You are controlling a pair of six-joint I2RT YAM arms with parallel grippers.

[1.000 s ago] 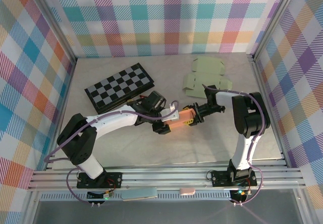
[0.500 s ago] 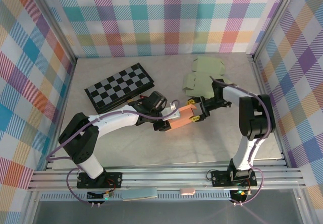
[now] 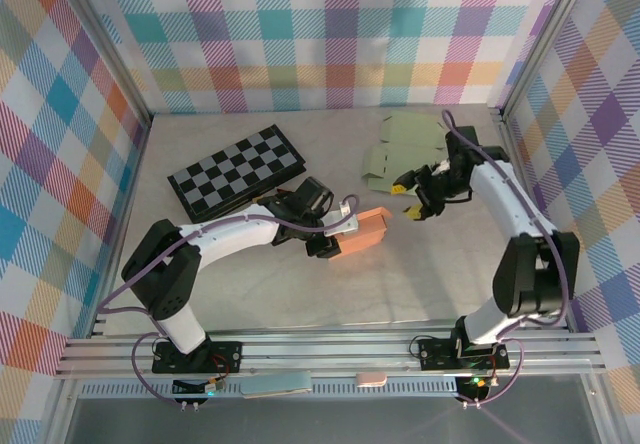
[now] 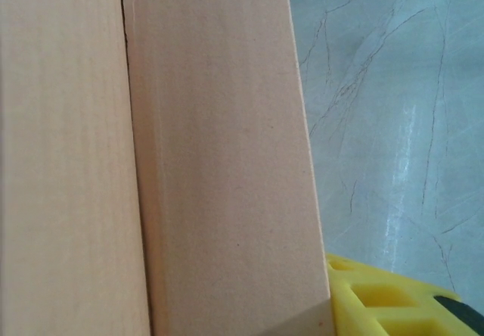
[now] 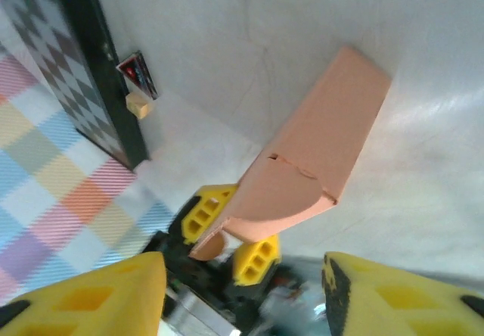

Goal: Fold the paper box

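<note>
Left gripper (image 3: 337, 237) grasped the salmon-orange folded paper box (image 3: 368, 229); right gripper (image 3: 411, 200) hung empty nearby, jaws apart.

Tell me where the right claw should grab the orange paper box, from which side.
Probably the free right end of the orange paper box, from the right: the left claw holds its left end, and the free end points toward the open right claw.
</note>
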